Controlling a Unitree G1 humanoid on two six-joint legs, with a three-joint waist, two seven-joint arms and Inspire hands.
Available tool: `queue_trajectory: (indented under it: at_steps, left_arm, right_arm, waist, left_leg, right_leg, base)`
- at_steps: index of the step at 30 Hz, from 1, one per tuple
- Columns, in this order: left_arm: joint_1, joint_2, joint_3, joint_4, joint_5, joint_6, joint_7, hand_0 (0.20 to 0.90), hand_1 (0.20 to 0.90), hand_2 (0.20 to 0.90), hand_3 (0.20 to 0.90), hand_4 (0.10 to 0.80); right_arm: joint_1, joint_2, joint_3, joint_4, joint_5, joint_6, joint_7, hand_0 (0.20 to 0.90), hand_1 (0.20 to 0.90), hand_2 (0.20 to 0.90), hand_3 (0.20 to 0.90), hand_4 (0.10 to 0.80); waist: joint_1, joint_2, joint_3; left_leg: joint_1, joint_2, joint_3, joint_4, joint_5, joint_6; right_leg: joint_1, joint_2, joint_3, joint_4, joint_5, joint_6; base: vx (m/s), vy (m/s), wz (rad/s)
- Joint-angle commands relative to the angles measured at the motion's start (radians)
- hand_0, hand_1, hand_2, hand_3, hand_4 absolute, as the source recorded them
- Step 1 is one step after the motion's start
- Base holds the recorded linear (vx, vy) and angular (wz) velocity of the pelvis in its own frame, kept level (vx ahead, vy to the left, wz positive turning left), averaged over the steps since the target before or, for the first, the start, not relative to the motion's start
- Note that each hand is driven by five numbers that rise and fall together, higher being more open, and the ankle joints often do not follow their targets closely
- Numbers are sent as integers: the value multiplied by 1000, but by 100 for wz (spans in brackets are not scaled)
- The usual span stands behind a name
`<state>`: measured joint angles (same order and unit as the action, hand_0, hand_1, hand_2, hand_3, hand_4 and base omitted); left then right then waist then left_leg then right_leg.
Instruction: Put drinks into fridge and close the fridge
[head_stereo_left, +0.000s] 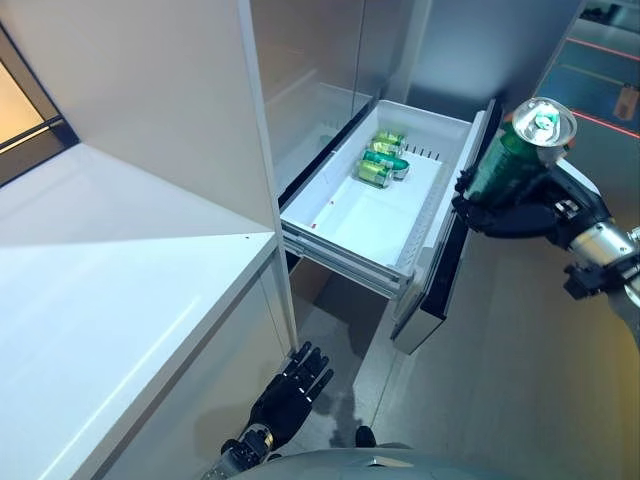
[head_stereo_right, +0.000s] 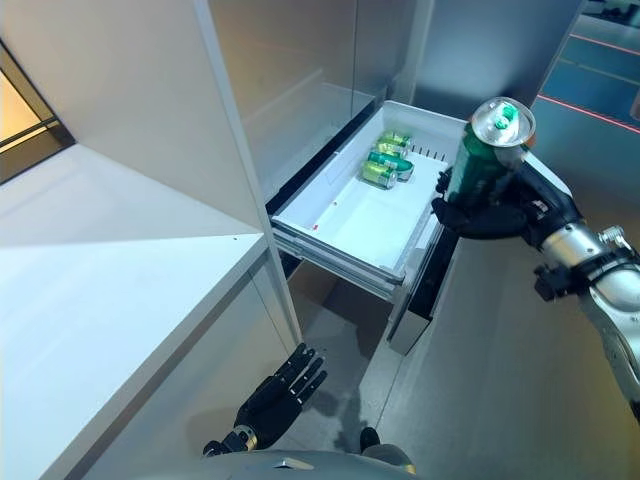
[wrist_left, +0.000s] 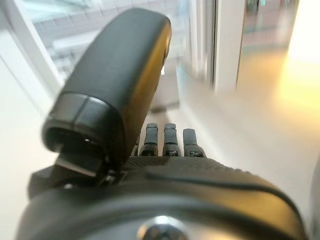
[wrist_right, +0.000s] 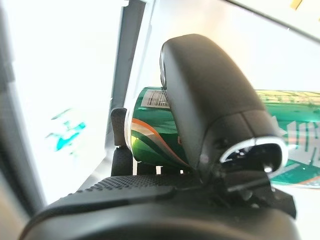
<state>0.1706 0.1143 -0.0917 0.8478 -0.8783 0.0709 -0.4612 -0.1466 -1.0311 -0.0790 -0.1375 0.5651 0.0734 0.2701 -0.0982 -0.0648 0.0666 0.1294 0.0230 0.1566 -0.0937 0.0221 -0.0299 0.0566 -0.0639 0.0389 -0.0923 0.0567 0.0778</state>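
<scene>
The right hand (head_stereo_left: 520, 215) is wrapped tight round a green can (head_stereo_left: 515, 155) just past the drawer's (head_stereo_left: 340, 215) right edge, so it could bump that edge and slip.

Left eye view: we look steeply down from head height at the pulled-out white plastic fridge drawer (head_stereo_left: 375, 215), ahead and slightly right.
Right eye view: we see the same drawer from just beside that.
Shared: both eye views show the drawer, the white countertop (head_stereo_right: 90, 300) and both hands.
Left wrist view: we look along the dark left hand (wrist_left: 170, 142) from very close, towards pale floor.
Right wrist view: equally close, we face the dark right hand (wrist_right: 210, 115) and its green aluminium drink can (wrist_right: 150, 130).
</scene>
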Motion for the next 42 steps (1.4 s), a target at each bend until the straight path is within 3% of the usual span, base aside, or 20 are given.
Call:
queue_trajectory:
  at_steps: [1, 10, 15, 25, 29, 42]
  left_arm:
    - [8, 122, -22, 117, 182, -125, 80, 900, 900, 900, 900, 800]
    - [13, 156, -15, 227, 351, -146, 188, 900, 900, 900, 900, 800]
    - [16, 196, 6, 270, 413, -100, 251, 900, 900, 900, 900, 800]
    - [18, 242, 5, 271, 472, -91, 245, 900, 900, 900, 900, 800]
    - [5, 270, 10, 250, 471, -89, 244, 900, 900, 900, 900, 800]
    - [-24, 314, 3, 185, 410, -157, 275, 900, 900, 900, 900, 800]
  right_arm:
    - [-354, -62, -46, 75, 9, -77, -17, 300, 300, 300, 200, 100]
    - [-597, -75, 157, 282, -95, -27, 51, 300, 300, 300, 200, 100]
    - [-722, -70, 298, 466, -190, 43, 56, 300, 300, 300, 200, 100]
    - [-842, -39, 485, 822, -306, 121, 90, 300, 300, 300, 200, 100]
    - [-888, -26, 544, 922, -368, 109, 97, 300, 300, 300, 200, 100]
    - [-1043, -4, 665, 1092, -463, 101, 30, 300, 300, 300, 200, 100]
  waist:
    - [72, -64, -43]
    - [126, -97, -35]
    - [165, -105, -15]
    - [230, -114, 38]
    - [252, -118, 74]
    - [307, -79, 232]
  left_leg:
    - [-24, -53, -76, 6, -91, 37]
    - [-30, -50, -104, 6, -90, 36]
    - [-32, -48, -120, 6, -86, 35]
    - [-59, -44, -154, 6, -74, 35]
    - [-87, -42, -167, 8, -65, 38]
    - [-217, -49, -215, 10, -18, 33]
  right_leg:
    - [-1, 65, -78, 5, -20, 24]
    - [12, 63, -109, 5, -26, 25]
    - [20, 58, -130, 5, -27, 25]
    - [9, 60, -150, 5, -23, 20]
    - [-11, 61, -152, 5, -15, 17]
    - [-115, 59, -180, 15, 6, 6]
  base:
    - [67, -6, 5]
    - [77, -27, 10]
    - [82, -19, 17]
    - [45, -52, 12]
    - [-11, -82, 7]
    - [-93, -34, 9]
